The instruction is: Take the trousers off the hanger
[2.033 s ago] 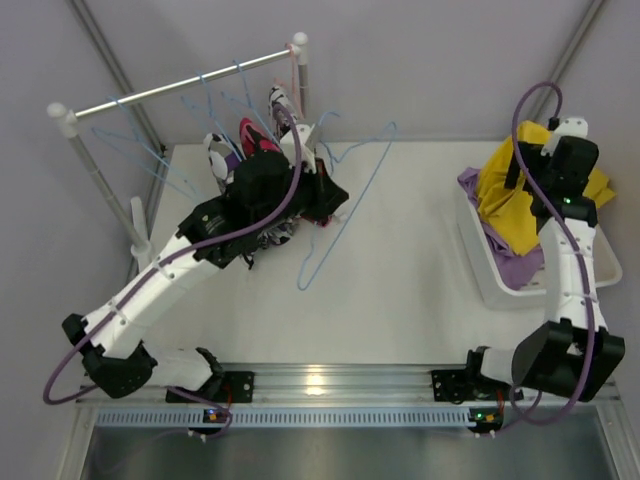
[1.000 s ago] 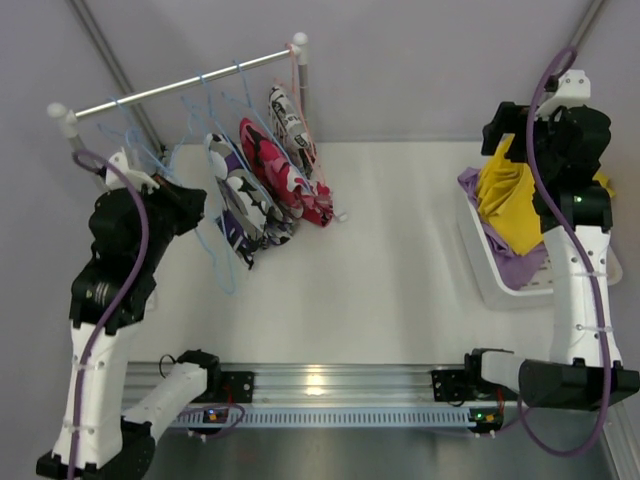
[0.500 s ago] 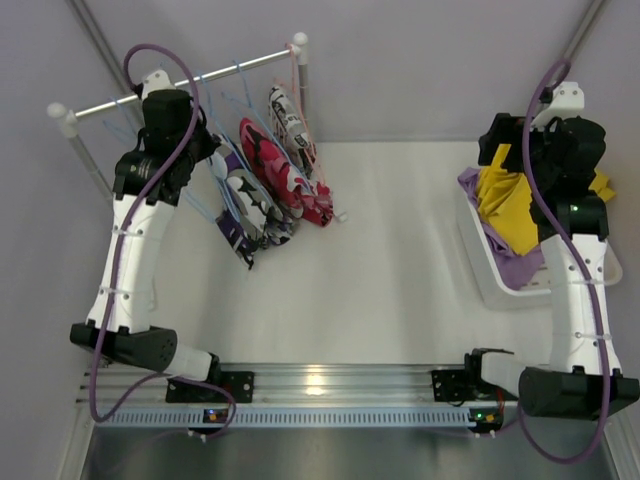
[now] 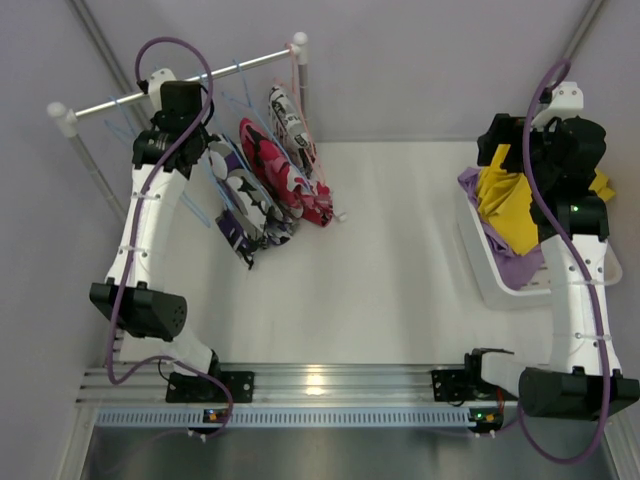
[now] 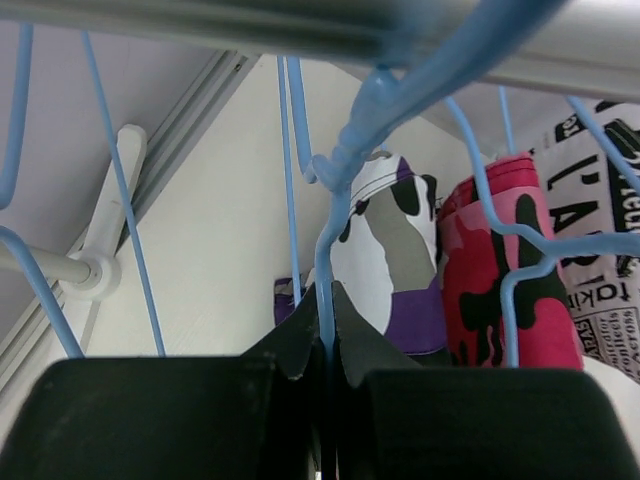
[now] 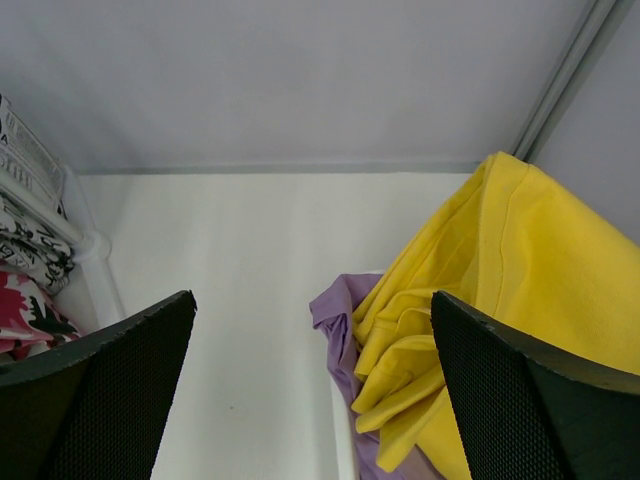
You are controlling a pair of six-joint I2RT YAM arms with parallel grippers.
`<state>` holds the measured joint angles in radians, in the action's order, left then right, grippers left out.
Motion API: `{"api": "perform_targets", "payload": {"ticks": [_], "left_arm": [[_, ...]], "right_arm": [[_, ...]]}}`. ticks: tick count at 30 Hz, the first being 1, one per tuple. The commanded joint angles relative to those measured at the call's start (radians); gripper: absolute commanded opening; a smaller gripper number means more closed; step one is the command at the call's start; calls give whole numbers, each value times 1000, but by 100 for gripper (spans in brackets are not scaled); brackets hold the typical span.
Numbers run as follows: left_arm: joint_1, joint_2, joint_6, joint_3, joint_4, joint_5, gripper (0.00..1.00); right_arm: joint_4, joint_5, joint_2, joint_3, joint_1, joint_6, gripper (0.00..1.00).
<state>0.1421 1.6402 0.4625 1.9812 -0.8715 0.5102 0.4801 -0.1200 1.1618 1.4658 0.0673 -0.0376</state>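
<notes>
The left claw [image 5: 327, 312] is up at the rail [image 4: 190, 82] over the far-left corner of the bench [image 4: 400, 250]. Its two fingers are pressed together on the neck of a blue wire hanger [image 5: 330, 235]. The wire rises straight out of the grip to a hook that curls over the rail directly above. The black-and-white print trousers [image 5: 385, 240], with a purple band at the lower edge, hang beyond the claw and lower, toward the bench's middle. The pink-red print trousers [image 5: 490, 270] are beside them, and a newsprint-patterned pair [image 5: 600, 240] is further along toward the rail's right post. The hanger's neck stands upright and the rail runs crosswise above it, so freeing the hook looks like a lift followed by a pull back off the bar. Neighbouring blue hangers crowd in on both sides and could snag. The left arm is clearly the one placed for this. The right claw [image 6: 312, 300], its fingers wide apart and holding nothing, hangs over the white basket [image 4: 490, 280] at the bench's right edge, well apart from the rail. In that basket the yellow trousers [image 6: 500, 260] lie heaped on the lilac trousers [image 6: 340, 305], both off any hanger.
</notes>
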Motion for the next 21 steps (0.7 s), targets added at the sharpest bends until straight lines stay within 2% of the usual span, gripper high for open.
{"api": "perform_targets", "payload": {"ticks": [1,7,11,13,21], "left_arm": [[-22,16,5,45,-15,63,0],[-42,13,18,2,-9,79,5],[-47,3,24,-36,3,82,11],[-47,-9,22,-62,17,77,20],[-47,-43,15,-105,39,56,29]], "right_arm": [[-32,-15,-14,34,-12,-4,100],[-9,-15,-8,53,-12,-2,100],[3,-17,-7,57,-12,-1,99],[11,-17,-10,59,-12,1,100],[29,-17,-16,68,-11,2,99]]}}
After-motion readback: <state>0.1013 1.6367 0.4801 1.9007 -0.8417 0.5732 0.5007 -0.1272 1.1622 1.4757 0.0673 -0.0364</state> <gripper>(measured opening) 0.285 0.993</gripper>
